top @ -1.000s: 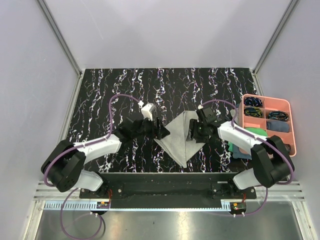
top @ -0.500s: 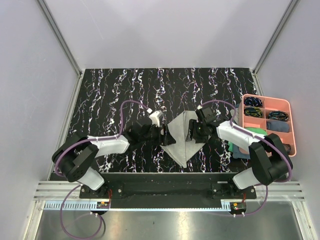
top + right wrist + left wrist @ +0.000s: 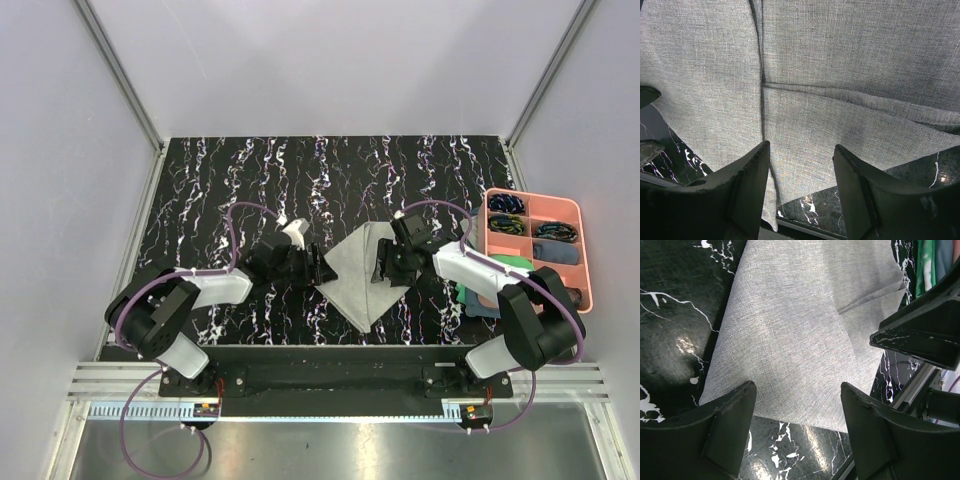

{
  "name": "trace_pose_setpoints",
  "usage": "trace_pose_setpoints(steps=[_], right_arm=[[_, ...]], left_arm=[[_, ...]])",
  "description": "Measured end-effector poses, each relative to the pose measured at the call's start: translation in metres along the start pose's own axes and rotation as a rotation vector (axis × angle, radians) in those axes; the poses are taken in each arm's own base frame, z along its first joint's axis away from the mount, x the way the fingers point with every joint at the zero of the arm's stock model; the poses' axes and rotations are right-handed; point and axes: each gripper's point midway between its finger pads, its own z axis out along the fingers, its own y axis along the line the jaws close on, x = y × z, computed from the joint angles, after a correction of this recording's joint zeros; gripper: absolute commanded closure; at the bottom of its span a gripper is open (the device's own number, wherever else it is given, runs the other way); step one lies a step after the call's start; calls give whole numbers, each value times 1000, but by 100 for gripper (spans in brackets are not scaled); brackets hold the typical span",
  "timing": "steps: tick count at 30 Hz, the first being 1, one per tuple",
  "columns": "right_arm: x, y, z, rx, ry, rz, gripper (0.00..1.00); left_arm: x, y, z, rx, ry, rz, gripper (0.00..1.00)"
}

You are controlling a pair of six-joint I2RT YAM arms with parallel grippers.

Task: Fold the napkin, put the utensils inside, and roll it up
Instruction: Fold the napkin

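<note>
Where the black marbled table (image 3: 220,180) meets the middle of its near edge, the folded grey napkin (image 3: 356,276) lies flat, its long axis running far-to-near and its narrow tip pointing at that edge. The left jaws and the right jaws stand wide and empty, low over its left and right sides.

We saw bright, even light from overhead; glare patches shone on the glossy black marble table (image 3: 682,347), the napkin (image 3: 840,75) weave was sharp, and the near fingers (image 3: 730,430) looked dark and slightly soft
</note>
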Motion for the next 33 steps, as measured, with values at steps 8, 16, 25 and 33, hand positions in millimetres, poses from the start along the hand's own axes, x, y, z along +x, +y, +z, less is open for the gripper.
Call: trace_pose_setpoints(steps=[8, 16, 25, 33], right_arm=[[3, 4, 0, -9, 8, -12, 39], [24, 28, -3, -53, 34, -120, 39], [43, 64, -7, -98, 33, -260, 39], [43, 75, -2, -109, 27, -283, 39]], left_arm=[[-2, 1, 0, 2, -8, 1, 24], [-16, -4, -10, -14, -36, 30, 15], [-54, 14, -35, -85, -159, 5, 19], [-26, 38, -20, -130, -66, -39, 32]])
